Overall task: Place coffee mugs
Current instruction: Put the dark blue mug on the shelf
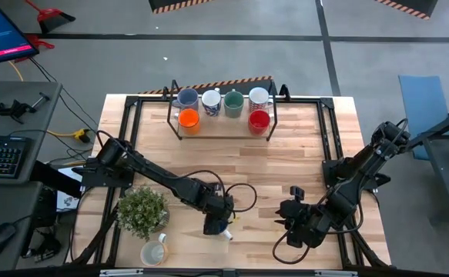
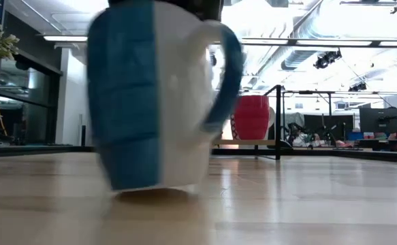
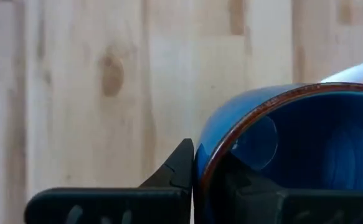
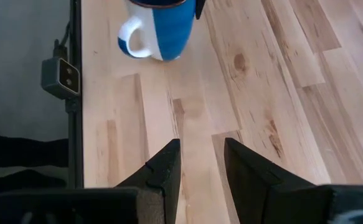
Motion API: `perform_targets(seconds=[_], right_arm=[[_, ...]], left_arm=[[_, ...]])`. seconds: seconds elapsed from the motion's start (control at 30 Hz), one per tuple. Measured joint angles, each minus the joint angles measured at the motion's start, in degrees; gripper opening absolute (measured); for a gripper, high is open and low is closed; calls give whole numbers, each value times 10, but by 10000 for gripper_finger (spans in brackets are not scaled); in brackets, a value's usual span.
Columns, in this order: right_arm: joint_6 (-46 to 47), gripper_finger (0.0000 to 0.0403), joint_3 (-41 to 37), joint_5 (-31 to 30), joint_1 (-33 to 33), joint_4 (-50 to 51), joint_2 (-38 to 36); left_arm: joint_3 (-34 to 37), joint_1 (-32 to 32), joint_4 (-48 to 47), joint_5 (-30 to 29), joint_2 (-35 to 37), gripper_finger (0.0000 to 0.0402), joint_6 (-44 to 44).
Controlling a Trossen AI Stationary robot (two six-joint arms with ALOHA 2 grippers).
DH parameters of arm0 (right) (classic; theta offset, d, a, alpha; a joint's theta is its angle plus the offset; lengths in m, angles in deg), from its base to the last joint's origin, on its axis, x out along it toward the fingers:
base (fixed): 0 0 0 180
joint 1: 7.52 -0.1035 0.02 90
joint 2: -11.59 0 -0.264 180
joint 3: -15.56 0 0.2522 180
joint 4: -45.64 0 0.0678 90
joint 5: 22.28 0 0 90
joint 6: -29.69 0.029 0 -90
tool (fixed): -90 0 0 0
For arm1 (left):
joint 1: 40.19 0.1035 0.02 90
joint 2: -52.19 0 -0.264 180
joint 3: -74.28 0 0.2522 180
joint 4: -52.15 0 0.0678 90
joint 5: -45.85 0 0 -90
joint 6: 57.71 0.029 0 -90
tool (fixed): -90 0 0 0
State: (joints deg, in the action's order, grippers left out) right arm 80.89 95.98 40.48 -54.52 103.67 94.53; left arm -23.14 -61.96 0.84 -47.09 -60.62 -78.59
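Note:
A blue mug with a white side and white handle (image 2: pixel 157 102) is at the table's near edge, close to the low camera, and also shows in the high view (image 1: pixel 222 231). My left gripper (image 1: pixel 215 221) is shut on it from above. My right gripper (image 4: pixel 197 168) hangs open over bare wood near the right side (image 1: pixel 293 223), apart from the mug (image 4: pixel 162 28). Six mugs sit in a rack (image 1: pixel 222 137) at the far edge: grey-blue (image 1: pixel 185 98), patterned white (image 1: pixel 211 101), green (image 1: pixel 233 101), white (image 1: pixel 259 97), orange (image 1: pixel 189 120) and red (image 1: pixel 259 120). A cream mug (image 1: pixel 153 252) stands at the near left. My left gripper (image 3: pixel 209 180) holds the blue mug by its rim (image 3: pixel 213 146), with one finger (image 3: pixel 175 180) outside the wall and the other inside the hollow. The fingers come from above, pointing down. The mug sits slightly tilted with its handle (image 2: pixel 225 75) free; whether its base touches the table, I cannot tell.
A potted green plant (image 1: pixel 142 211) stands left of the held mug, next to the cream mug. Black frame rails (image 1: pixel 328 131) run along the table's sides. Bare wood (image 1: pixel 239 165) lies between the rack and both grippers.

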Motion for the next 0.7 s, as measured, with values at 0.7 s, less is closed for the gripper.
perform_targets(seconds=[0.7], right_arm=[[-2,103,0,-21,0,40,0]], left_arm=[[-110,158,-214,-84,128,5,120]])
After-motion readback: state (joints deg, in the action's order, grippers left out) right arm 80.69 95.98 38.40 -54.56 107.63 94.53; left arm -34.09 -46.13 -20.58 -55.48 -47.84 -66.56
